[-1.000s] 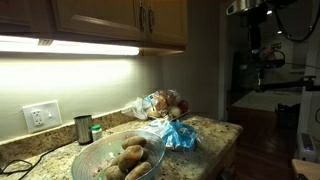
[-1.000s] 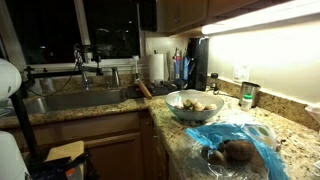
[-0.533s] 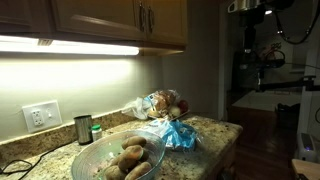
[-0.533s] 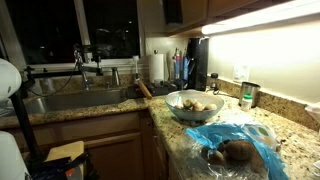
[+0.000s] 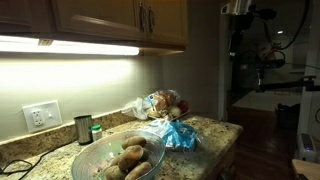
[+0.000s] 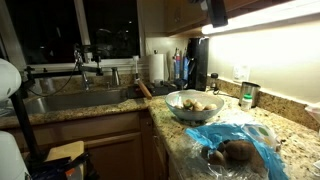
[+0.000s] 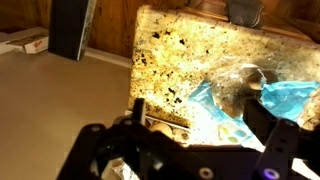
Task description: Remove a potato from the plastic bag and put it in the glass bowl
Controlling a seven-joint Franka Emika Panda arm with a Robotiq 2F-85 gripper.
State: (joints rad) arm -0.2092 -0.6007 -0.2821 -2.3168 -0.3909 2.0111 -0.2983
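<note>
The glass bowl stands on the granite counter with several potatoes in it; it also shows in an exterior view. The plastic bag lies beside it, crinkly and clear with a blue part, and brown potatoes show through it. My gripper hangs high above the counter near the cabinets. In the wrist view the gripper is open and empty, with the bag far below it. Pale potatoes show between the gripper's parts.
A small dark metal cup and a green-capped item stand by the wall outlet. A sink, a paper towel roll and a rolling pin lie beyond the bowl. The counter edge drops to the floor.
The arm has moved toward the space above the counter. The bowl, the bag and the potatoes have not moved.
</note>
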